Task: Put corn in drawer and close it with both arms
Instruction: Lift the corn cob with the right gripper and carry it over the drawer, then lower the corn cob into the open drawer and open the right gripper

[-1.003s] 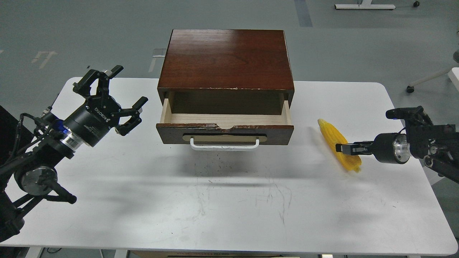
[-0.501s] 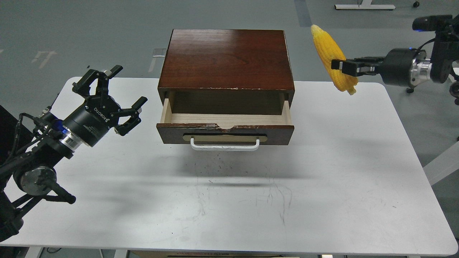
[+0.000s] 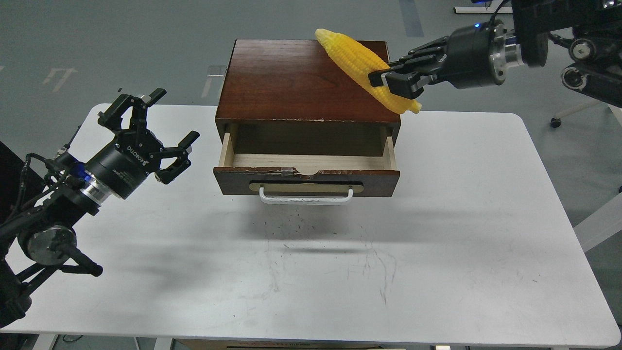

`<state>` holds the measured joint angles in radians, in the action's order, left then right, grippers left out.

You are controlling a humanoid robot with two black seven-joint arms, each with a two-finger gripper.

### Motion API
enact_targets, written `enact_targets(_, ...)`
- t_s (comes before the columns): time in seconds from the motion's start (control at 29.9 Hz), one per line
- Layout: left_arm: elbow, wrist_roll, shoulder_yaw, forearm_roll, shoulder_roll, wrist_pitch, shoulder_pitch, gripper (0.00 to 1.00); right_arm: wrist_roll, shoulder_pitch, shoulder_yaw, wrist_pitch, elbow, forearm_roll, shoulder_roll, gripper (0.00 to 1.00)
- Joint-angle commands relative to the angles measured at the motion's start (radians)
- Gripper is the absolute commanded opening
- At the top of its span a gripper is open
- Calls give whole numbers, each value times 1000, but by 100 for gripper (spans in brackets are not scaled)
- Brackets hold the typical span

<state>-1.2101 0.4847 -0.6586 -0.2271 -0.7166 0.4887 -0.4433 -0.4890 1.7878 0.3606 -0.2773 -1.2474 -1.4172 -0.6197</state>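
Observation:
The yellow corn (image 3: 357, 61) hangs in the air over the right back part of the cabinet top, tilted, its tip pointing up and left. My right gripper (image 3: 388, 85) is shut on its lower end, reaching in from the upper right. The drawer (image 3: 307, 167) stands pulled open, its pale wood inside empty, with the white bar handle (image 3: 305, 197) facing me. My left gripper (image 3: 163, 121) is open and empty, held above the table left of the drawer.
The dark wood cabinet (image 3: 296, 82) sits at the back middle of the white table (image 3: 311, 272). Grey floor lies beyond the table, with a chair base at the far right.
My right gripper has lifted the corn from the table at the right, raised it high, then carried it left over the cabinet top. The left arm has not moved.

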Motion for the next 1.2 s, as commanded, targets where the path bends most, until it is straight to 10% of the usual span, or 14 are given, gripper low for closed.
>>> enact_targets(0.0,0,0,-3,0,-4,0,0,100,0,16,15,3,-6,-107,60,18)
enact_targets(0.7,-2,2,-3,0,-7,0,0,100,0,-99,133,153,137,-282,291,21)
enact_targets(1.17,-3,0,-3,0,-9,0,0,100,0,-123,129,185,160,-270,311,62)
